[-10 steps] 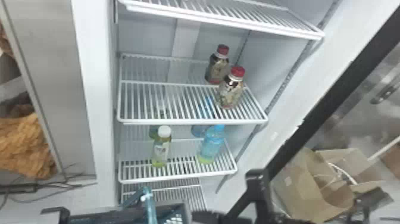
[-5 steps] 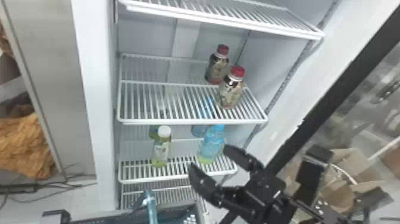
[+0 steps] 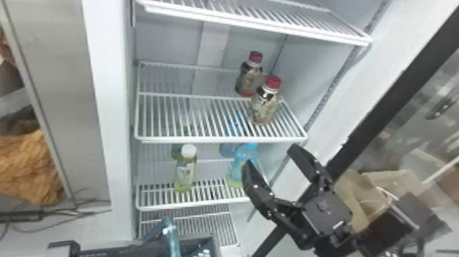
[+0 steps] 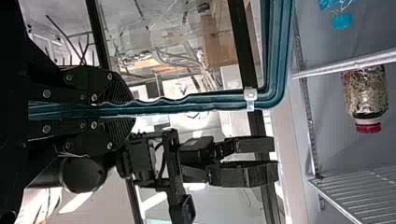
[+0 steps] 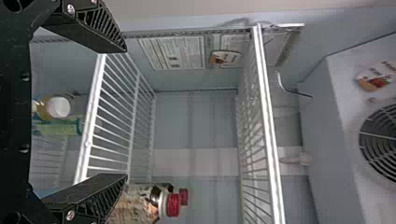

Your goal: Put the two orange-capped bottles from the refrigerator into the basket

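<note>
Refrigerator (image 3: 119, 102): is standing open ahead of the right gripper (image 3: 269, 155). Shelf (image 3: 218, 139): front edge is running beyond those fingertips. Basket (image 3: 214, 241): handle (image 4: 210, 101) is sitting clamped between the left gripper's (image 4: 133, 109) fingers. Right gripper: is gaping wide around open room. Two red-capped bottles (image 3: 264, 106): are standing on the shelf, beyond its fingertips.

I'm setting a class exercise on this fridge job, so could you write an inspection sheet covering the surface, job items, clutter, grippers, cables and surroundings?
Surface: white wire shelf inside the refrigerator.
Job's things: two red-capped bottles, nearer bottle and farther bottle, upright on it; basket low in front.
Clutter: white-capped bottle and blue bottle, one shelf down.
Grippers: left gripper closed on the basket's teal handle; right gripper open, holding nothing.
Cables: dark cables on the floor, left.
Surroundings: cardboard box, right; orange-brown bundle, left.
</note>
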Robot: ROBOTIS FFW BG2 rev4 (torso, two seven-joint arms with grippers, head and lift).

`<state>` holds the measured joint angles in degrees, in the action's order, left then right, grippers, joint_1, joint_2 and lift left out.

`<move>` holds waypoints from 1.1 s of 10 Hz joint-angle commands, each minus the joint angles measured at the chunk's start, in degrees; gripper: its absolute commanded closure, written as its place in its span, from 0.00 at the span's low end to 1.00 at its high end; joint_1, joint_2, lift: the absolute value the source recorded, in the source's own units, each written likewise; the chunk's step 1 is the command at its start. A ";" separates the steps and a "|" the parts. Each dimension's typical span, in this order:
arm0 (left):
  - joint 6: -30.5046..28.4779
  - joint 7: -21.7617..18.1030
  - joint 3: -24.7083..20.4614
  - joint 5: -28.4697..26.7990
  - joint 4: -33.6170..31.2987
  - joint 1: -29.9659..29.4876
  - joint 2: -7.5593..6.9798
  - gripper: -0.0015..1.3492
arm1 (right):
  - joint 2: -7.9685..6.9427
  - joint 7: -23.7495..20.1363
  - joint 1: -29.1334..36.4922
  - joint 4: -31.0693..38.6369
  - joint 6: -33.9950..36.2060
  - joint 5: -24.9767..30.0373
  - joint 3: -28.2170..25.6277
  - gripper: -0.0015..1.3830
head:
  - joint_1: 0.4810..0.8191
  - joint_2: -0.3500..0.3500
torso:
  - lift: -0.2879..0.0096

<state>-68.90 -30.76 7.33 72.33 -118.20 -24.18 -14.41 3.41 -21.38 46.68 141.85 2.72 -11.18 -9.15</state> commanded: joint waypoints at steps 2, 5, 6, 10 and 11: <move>0.00 -0.01 0.10 -0.11 0.00 0.00 0.00 0.90 | -0.86 2.13 0.43 -5.80 -10.32 -2.87 0.00 0.08 | 0.63 0.00 | 0.83; 0.00 -0.01 -0.02 -0.23 0.00 -0.14 0.00 0.90 | -1.30 8.89 3.24 -4.81 -10.18 -6.18 2.06 0.08 | 0.63 0.00 | 0.83; 0.00 -0.01 0.10 -0.23 0.00 -0.14 0.00 0.90 | -1.30 8.98 2.82 -5.94 -10.18 -6.53 2.18 0.08 | 0.63 0.00 | 0.83; 0.00 -0.01 0.10 -0.23 0.00 -0.14 0.00 0.90 | -1.21 8.89 2.82 -5.66 -9.19 -6.41 2.29 0.08 | 0.63 0.00 | 0.83; 0.00 -0.01 0.10 -0.23 0.00 -0.14 0.00 0.90 | -1.12 8.89 2.82 -5.66 -9.19 -6.41 2.29 0.08 | 0.63 0.00 | 0.83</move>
<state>-68.90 -30.75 7.43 72.10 -118.19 -24.32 -14.41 2.24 -12.47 49.49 136.21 -6.49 -17.61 -6.88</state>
